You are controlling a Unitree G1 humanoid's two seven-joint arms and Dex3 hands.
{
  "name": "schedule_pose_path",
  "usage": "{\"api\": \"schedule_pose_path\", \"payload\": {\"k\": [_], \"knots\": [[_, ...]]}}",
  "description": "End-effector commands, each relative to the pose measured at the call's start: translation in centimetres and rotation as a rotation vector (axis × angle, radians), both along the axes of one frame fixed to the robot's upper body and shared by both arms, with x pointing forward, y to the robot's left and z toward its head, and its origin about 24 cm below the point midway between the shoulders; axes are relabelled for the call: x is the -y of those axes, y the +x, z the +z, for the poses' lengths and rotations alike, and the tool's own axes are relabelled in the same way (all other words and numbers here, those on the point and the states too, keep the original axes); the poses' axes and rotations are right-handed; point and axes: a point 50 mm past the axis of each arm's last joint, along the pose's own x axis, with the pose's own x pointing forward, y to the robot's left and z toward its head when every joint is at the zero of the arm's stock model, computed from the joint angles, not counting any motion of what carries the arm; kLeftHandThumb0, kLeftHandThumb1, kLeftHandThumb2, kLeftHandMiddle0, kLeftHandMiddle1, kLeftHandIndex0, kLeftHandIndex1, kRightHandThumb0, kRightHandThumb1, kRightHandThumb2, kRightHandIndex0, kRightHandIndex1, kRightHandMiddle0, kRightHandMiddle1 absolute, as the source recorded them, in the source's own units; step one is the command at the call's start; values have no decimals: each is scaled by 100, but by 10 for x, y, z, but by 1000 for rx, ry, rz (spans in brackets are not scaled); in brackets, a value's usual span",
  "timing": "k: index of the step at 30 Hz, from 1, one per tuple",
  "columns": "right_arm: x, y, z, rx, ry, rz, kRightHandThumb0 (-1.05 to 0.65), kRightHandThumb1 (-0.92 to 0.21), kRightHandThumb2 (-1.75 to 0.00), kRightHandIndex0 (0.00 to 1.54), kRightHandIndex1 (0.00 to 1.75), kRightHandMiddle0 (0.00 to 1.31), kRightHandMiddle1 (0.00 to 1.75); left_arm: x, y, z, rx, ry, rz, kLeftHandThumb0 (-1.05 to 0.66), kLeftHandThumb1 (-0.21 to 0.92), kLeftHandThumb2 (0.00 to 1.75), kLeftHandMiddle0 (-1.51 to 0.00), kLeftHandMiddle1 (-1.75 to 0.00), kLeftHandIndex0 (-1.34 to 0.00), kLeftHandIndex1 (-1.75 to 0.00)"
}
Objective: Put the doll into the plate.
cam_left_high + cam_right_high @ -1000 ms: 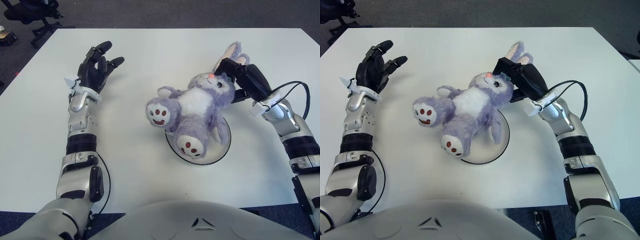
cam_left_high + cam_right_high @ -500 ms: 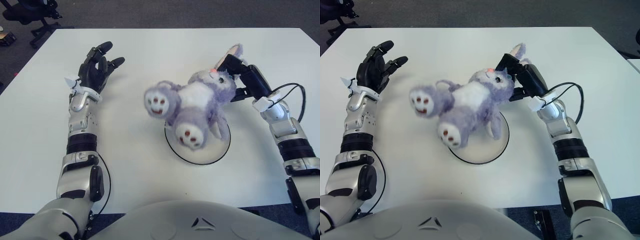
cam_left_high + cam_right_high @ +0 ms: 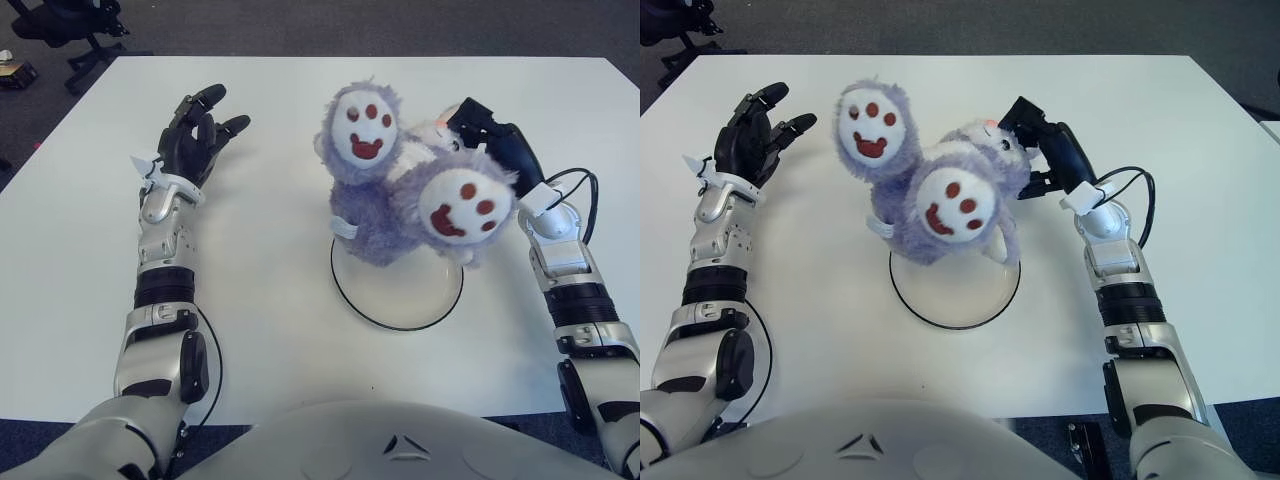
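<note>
Status: task in progress, placement not complete.

My right hand [image 3: 478,125] is closed on the head end of the doll [image 3: 405,190], a purple plush rabbit, at the far right side of the toy. The fingers are curled in around the head and ear area; the exact contact is hidden by plush, but the grip evidently carries the toy.

The doll hangs tipped up with both soles, white with red pads, facing the camera. Its body covers the far rim of the plate [image 3: 398,300], a shallow clear dish with a dark edge on the white counter [image 3: 270,280]. I cannot tell whether the rump touches the plate or hovers just above it. The near half of the plate is bare.

My left hand [image 3: 195,130] shows well to the left of the doll, fingers spread, holding nothing, taking no part.

Done, in my judgement: doll grasped and brought over the plate. Left: lower it so the body sits inside the rim, release, and clear the right hand.
</note>
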Motion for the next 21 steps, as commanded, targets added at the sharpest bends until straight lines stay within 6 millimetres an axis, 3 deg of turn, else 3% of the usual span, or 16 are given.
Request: {"api": "schedule_pose_path", "payload": {"k": [1, 21], "knots": [[2, -1, 9, 77, -16, 5, -5, -81, -26, 95, 175, 72, 175, 1, 3, 3, 16, 0, -2, -45, 92, 43, -64, -53, -39, -69], [4, -5, 10, 118, -38, 12, -13, -85, -19, 99, 175, 80, 175, 1, 3, 2, 11, 2, 2, -45, 92, 43, -64, -54, -40, -68]]}}
